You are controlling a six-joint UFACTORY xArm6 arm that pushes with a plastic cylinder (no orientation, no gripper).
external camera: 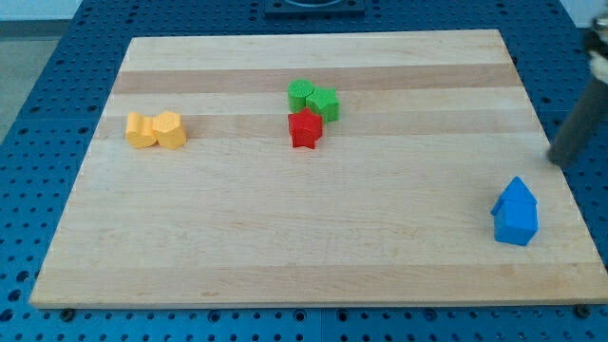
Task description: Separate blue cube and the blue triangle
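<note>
A wooden board (313, 237) of pale planks fills most of the view, lying on a blue pegboard table (38, 114) that shows around its edges.

My rod (581, 104) comes in from the view's upper right as a dark, blurred bar slanting down and to the left. My tip (554, 160) sits at the board's right edge, above and a little to the right of the blue blocks, near them but not touching. There is no hand or claw on this arm, so nothing is open, closed or gripping; the rod simply ends in the tip.

The blue cube (517, 226) and the blue triangle (516, 190) lie pressed together near the board's lower right corner, the triangle on the upper side and the cube below it, so they read almost as one house-shaped lump.

At the view's left, two yellow blocks touch side by side: the left yellow block (142, 130) and the right yellow block (171, 129); their exact shapes are hard to make out.

Near the top centre sit a green round block (301, 93) and a green star-like block (324, 103), touching, with a red star (305, 127) just below them, touching too.
</note>
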